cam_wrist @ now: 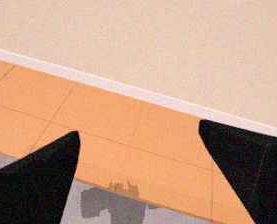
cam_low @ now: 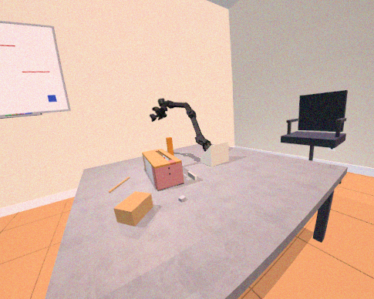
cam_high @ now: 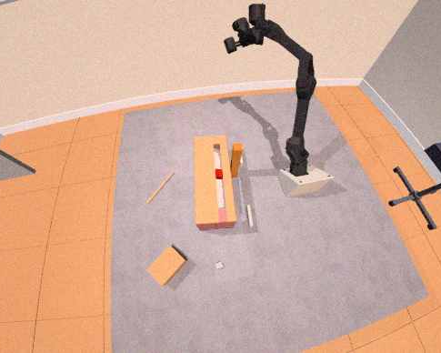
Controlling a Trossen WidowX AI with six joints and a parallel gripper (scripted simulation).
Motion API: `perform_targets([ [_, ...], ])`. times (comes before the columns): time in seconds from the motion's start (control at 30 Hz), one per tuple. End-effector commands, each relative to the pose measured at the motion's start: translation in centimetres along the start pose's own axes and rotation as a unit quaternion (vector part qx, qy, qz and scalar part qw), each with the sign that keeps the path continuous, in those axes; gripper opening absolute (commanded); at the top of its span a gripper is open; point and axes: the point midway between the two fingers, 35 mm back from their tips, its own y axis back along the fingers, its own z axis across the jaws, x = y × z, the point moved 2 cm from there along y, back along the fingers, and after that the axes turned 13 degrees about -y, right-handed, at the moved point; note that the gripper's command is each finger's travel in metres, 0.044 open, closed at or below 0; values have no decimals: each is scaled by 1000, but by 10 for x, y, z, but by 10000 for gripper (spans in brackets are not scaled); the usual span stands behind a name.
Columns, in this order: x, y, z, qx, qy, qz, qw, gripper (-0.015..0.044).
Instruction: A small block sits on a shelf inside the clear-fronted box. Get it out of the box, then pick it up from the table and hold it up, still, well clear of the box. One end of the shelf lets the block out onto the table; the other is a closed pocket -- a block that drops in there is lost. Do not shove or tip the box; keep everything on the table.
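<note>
Orange upright post [cam_high: 236, 159] just beside box's [cam_high: 205, 182] slot; open table [cam_high: 304, 255] elsewhere.

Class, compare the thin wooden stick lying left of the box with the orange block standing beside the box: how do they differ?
The stick lies flat on the table; the orange block stands upright. The stick is slender and paler; the orange block is thicker and deeper orange. The stick lies apart from the box; the orange block stands close beside it. Both rest on the table.

Red block [cam_high: 219, 173] on shelf inside box [cam_high: 206, 182]
</note>
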Motion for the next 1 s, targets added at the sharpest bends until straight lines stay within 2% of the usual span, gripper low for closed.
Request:
perform_targets([
  [0.0, 2, -1, 2, -2, -4, 3, 1000, 400],
  [0.23, 74, -13, 81, -67, -122, 140, 980, 400],
  [0.43, 146, 4, 152, -73, -200, 274, 938, 400],
  [0.73, 249, 77, 229, 4, -249, 430, 868, 400],
  [0.97, 317, 157, 253, 105, -244, 472, 841, 400],
])
